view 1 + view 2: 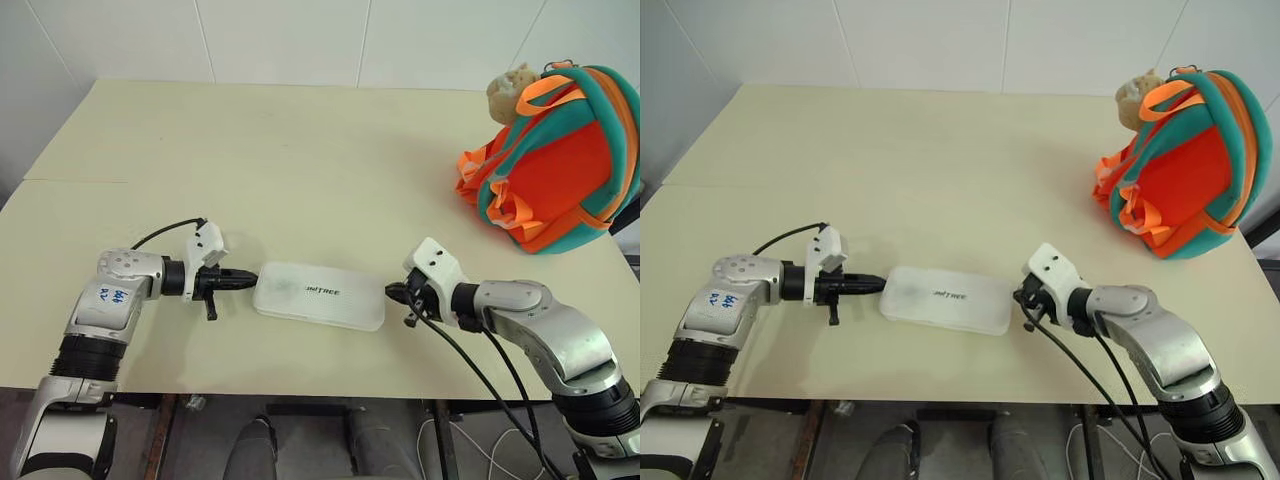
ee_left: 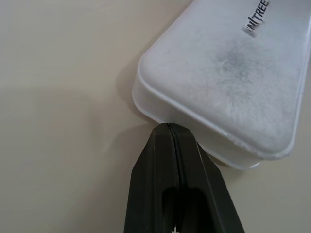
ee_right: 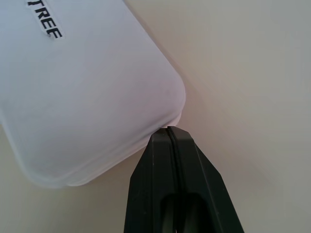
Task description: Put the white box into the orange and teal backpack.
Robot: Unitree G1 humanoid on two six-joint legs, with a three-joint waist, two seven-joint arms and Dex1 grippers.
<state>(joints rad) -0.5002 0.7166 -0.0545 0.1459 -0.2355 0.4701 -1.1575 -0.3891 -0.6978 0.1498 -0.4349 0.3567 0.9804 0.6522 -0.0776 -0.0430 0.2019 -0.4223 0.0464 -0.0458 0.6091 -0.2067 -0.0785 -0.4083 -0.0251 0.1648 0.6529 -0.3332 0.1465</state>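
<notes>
**Pinching the box end to end**

Bracing the white box (image 1: pixel 320 295) between my two closed grippers — left gripper (image 1: pixel 243 279) tip on its left short end, right gripper (image 1: pixel 392 292) on its right end, neither holding anything. The box lies flat on the table (image 1: pixel 300 150), long axis running hand to hand. The backpack (image 1: pixel 560 160) sits far right — my right arm's nearer.
</notes>
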